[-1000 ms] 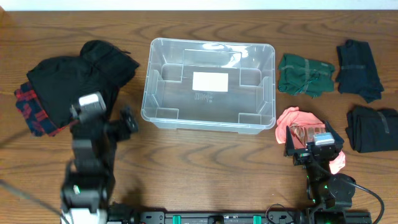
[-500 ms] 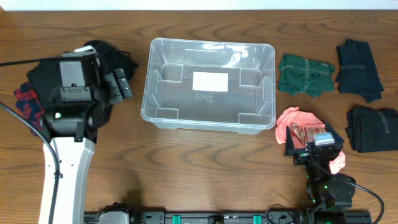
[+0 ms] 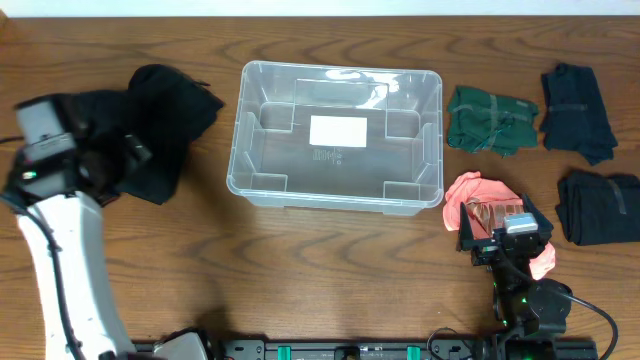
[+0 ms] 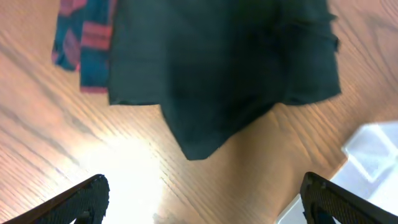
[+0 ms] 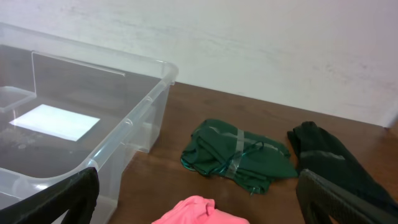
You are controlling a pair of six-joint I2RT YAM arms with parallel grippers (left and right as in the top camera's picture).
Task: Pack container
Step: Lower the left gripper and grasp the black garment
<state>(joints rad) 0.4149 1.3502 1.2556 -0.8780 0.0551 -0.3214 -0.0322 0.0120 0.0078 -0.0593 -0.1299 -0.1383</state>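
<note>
The clear plastic container [image 3: 336, 68] stands empty at the table's middle, white label on its base. A black garment [image 3: 165, 105] lies to its left. My left gripper [image 3: 133, 152] hovers over that garment's near edge, open and empty. In the left wrist view [image 4: 202, 208] the open jaws frame bare wood, with the black garment [image 4: 224, 68] just ahead and a container corner [image 4: 373, 149] at the right. My right gripper [image 3: 498, 215] is open over a pink cloth [image 3: 468, 192]; its wrist view [image 5: 199, 208] shows the pink cloth [image 5: 196, 211] between the jaws and the container [image 5: 134, 121] at left.
A red and blue plaid cloth [image 4: 81, 37] lies under the black garment's left side. A green bundle [image 3: 490, 120], a dark navy garment [image 3: 575, 100] and a black folded garment [image 3: 600, 205] lie right of the container. The green bundle [image 5: 242, 155] shows ahead of my right gripper.
My left arm has swung left, over the black garment pile. The right arm has not moved.
</note>
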